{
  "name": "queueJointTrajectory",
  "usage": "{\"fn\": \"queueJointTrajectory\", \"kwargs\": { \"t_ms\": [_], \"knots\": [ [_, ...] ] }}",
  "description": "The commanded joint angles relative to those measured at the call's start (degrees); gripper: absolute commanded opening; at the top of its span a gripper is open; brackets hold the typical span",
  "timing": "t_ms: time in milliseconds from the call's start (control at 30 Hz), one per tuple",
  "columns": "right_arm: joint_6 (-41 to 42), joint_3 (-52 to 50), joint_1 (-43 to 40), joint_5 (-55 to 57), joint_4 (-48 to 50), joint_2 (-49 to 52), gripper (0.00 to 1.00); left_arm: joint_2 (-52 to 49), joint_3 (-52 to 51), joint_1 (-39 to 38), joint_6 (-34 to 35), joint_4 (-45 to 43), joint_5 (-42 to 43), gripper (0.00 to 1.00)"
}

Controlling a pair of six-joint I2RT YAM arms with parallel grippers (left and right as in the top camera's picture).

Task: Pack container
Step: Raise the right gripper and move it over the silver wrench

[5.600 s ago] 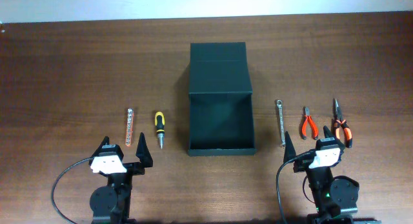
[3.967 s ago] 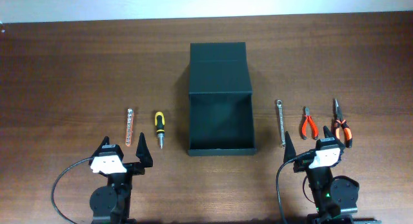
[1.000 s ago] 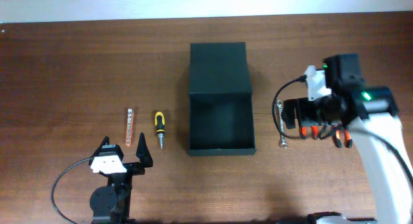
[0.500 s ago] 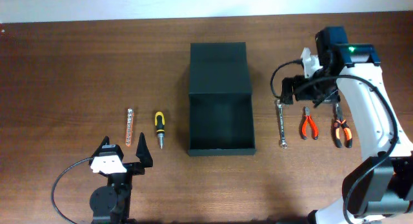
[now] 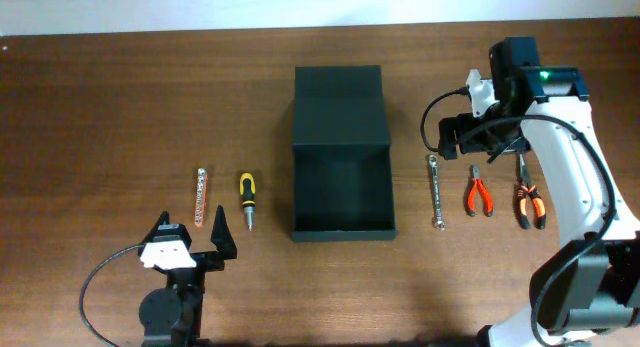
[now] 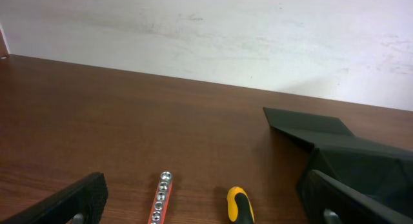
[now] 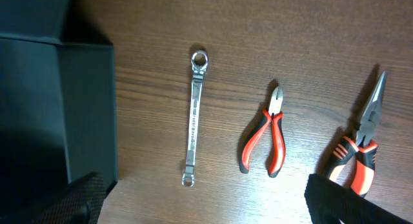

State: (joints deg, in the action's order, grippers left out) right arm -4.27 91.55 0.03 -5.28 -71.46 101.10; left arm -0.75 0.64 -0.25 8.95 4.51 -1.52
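The container (image 5: 340, 231) is a matte black box at mid-table, open, with its lid (image 5: 338, 99) laid back flat behind it. It also shows in the left wrist view (image 6: 361, 162) and the right wrist view (image 7: 58, 114). My right gripper (image 5: 480, 142) is open and empty, hovering above the far ends of a silver wrench (image 5: 436, 192), red pliers (image 5: 478, 193) and orange-black long-nose pliers (image 5: 527, 198). In the right wrist view the gripper (image 7: 216, 211) looks down on the wrench (image 7: 192, 117) and the red pliers (image 7: 266, 137). My left gripper (image 5: 195, 239) is open and empty at the front left.
An orange socket rail (image 5: 200, 197) and a yellow-black screwdriver (image 5: 246, 199) lie left of the container, just ahead of my left gripper (image 6: 203, 214). The left wrist view shows the rail (image 6: 160, 198) and the screwdriver handle (image 6: 240, 206). A white wall runs behind the table.
My right arm has moved from its rest spot at the front right and swung to the far side of the right-hand tools. The left arm has not moved.
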Motion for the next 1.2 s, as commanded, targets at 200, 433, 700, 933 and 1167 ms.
{"fn": "queueJointTrajectory", "kwargs": {
  "t_ms": [200, 433, 700, 933, 1167],
  "knots": [
    [3.74, -1.14, -0.02, 1.03, 2.86, 6.88, 0.99, 0.09, -0.13, -0.22, -0.92, 0.26, 0.42, 0.99],
    [4.57, -1.27, 0.02, 1.22, 6.19, 9.01, 0.99, 0.09, -0.13, -0.22, -0.92, 0.26, 0.42, 0.99],
    [4.52, -2.45, 2.21, 1.49, 6.21, 9.01, 0.99, 0.09, -0.13, -0.22, -0.92, 0.26, 0.42, 0.99],
    [4.55, -3.85, 5.27, 8.63, 6.6, 9.05, 0.99, 0.09, -0.13, -0.22, -0.92, 0.26, 0.42, 0.99],
    [6.91, -3.93, 5.35, 6.45, 9.44, 9.11, 0.99, 0.09, -0.13, -0.22, -0.92, 0.26, 0.42, 0.99]
  ]
}}
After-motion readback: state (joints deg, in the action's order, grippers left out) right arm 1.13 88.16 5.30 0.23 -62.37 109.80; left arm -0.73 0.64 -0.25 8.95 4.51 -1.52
